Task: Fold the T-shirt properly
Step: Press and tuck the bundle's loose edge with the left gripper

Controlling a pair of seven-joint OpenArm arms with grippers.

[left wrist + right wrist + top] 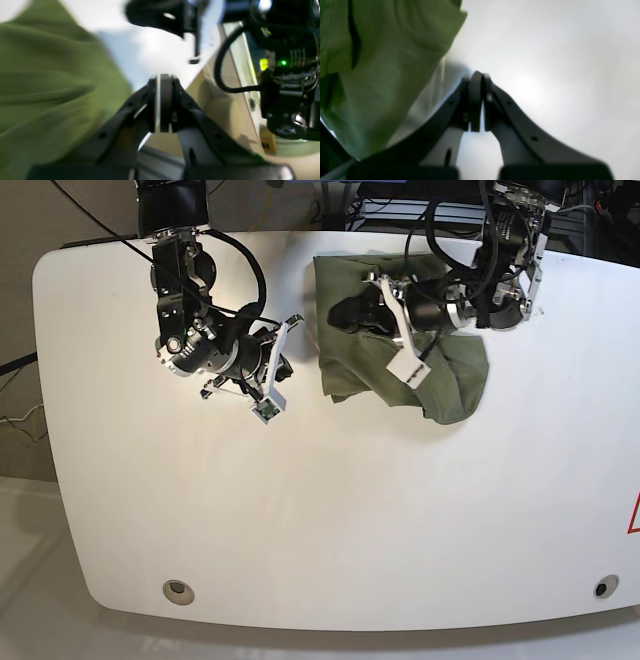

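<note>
The olive-green T-shirt (445,375) lies bunched and partly folded at the back of the white table (330,510). In the base view my left gripper (338,315) hovers over the shirt's left part. In its wrist view the left gripper (162,76) is shut with nothing between the pads, and the T-shirt (50,82) fills the left side. My right gripper (289,338) is just left of the shirt's edge, above bare table. Seen from its own wrist, the right gripper (478,74) is shut and holds nothing, with the T-shirt (385,62) lying at the left.
Black cables (240,255) loop over the table's back left by the right arm's base. The left arm's base and wiring (510,240) stand at the back edge. The other arm's dark hardware (287,75) shows at the right of the left wrist view.
</note>
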